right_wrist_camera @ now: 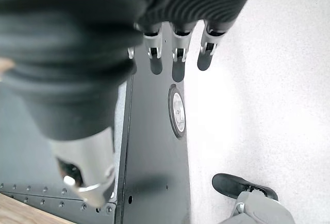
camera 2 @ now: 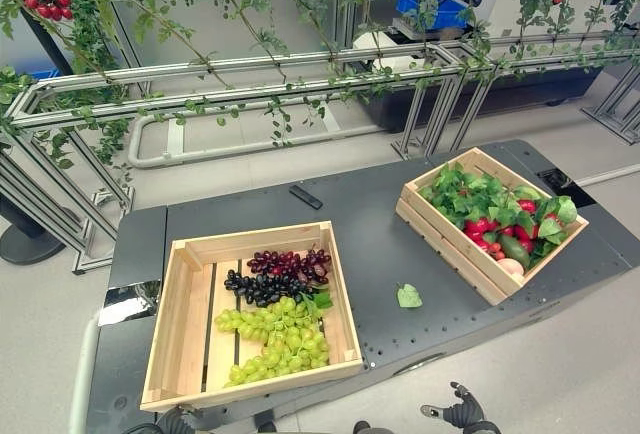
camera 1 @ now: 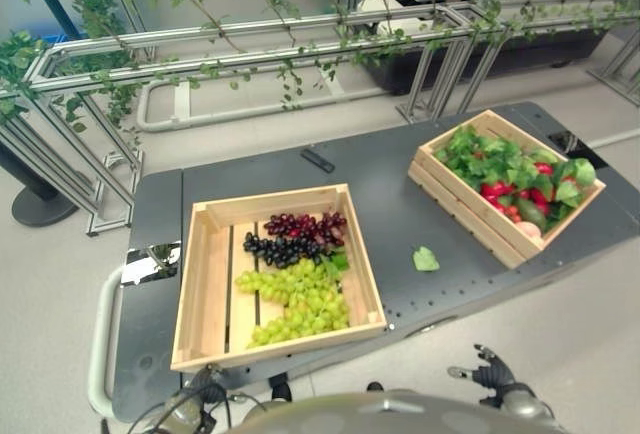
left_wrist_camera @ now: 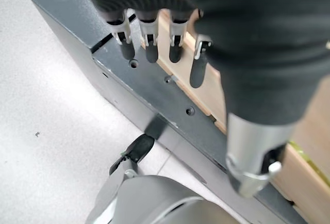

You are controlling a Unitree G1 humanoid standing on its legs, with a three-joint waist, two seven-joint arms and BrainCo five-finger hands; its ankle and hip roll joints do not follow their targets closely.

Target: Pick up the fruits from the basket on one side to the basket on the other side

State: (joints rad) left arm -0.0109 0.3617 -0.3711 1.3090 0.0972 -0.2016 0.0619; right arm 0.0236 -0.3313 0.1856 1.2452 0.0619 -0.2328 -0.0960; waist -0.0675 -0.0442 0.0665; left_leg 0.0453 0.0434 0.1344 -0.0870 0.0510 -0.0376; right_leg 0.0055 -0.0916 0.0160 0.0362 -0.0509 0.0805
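Two wooden crates (camera 1: 205,284) (camera 1: 470,204), grapes (camera 1: 298,299), vegetables (camera 1: 515,174)

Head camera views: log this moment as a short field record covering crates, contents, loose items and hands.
near crate: shallow wooden slatted crate on the dark grey table
near crate contents: green grapes, black grapes, red grapes
far crate: wooden crate holding leafy greens and red fruits
loose items: green leaf; small black bar
left hand: open, empty
right hand: open, empty
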